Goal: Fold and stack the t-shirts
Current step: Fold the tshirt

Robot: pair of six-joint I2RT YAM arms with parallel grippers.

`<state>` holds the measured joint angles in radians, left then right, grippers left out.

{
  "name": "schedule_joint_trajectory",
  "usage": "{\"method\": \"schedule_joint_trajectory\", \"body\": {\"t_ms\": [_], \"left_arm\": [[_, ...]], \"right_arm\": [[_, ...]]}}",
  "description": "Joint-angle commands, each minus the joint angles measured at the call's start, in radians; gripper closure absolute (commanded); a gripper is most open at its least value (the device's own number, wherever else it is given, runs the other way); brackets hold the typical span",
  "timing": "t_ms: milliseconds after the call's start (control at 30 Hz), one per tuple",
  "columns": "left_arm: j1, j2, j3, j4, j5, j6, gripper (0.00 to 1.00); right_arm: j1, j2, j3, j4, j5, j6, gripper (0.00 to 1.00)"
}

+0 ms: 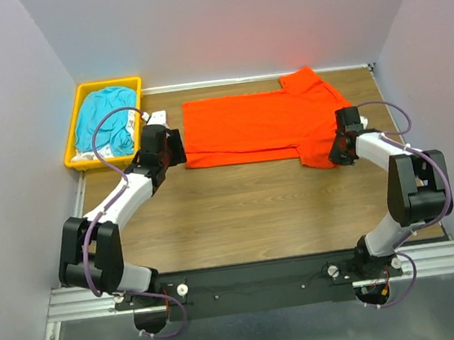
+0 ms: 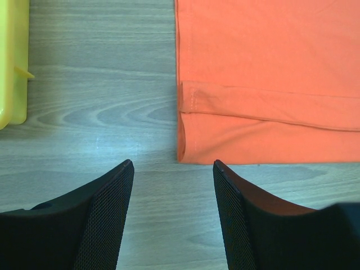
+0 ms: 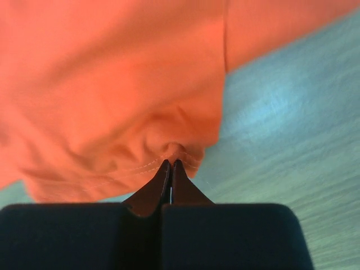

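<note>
- Wood-grain surface (image 1: 240, 209), enclosed by pale walls (image 1: 8, 121) at the left, far and right sides; both arm bases are bolted to a metal rail (image 1: 257, 285) along its near edge.
- Orange-red t-shirt (image 1: 255, 126): spread flat across the far half of the surface, hem toward the left edge, sleeves and collar toward the far right corner. At its near-left corner (image 2: 264, 107) one layer lies folded over another, with a stitched hem showing.
- Right end effector (image 1: 342, 157): at the shirt's near sleeve, close to the right edge. Its fingers are pressed together, pinching a puckered bit of the sleeve's stitched edge (image 3: 170, 167).
- Left end effector (image 1: 171, 148): at the shirt's left end, fingers spread apart and holding nothing. The wrist view shows it (image 2: 171, 169) above bare wood, just short of the shirt's near-left corner and not touching the cloth.
- Yellow bin (image 1: 73, 150): far left corner of the surface, near the left end effector but apart from the orange-red t-shirt.
- Teal-blue t-shirt (image 1: 107, 122): crumpled inside the bin.
- White fabric (image 1: 86, 156): partly visible beneath the teal cloth, at the bin's near end.
</note>
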<state>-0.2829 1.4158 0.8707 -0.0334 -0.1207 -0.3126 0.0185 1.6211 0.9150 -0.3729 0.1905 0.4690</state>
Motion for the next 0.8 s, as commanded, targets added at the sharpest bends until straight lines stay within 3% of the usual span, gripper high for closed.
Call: {"method": "schedule_joint_trajectory", "body": {"t_ms": [0,500,767], "left_arm": [[-0.001,0.018,0.004,0.029,-0.008,0.017,0.34],[-0.001,0.023,0.031,-0.034,0.042,0.018,0.34],[0.001,0.012,-0.009,-0.063,0.065,0.0,0.34]], "right_arm": [[0.005,0.008,0.137,0.0,0.001,-0.015,0.99],[0.005,0.408,0.707,0.0,0.013,-0.01,0.99],[0.005,0.592,0.901,0.0,0.007,-0.021,0.98]]}}
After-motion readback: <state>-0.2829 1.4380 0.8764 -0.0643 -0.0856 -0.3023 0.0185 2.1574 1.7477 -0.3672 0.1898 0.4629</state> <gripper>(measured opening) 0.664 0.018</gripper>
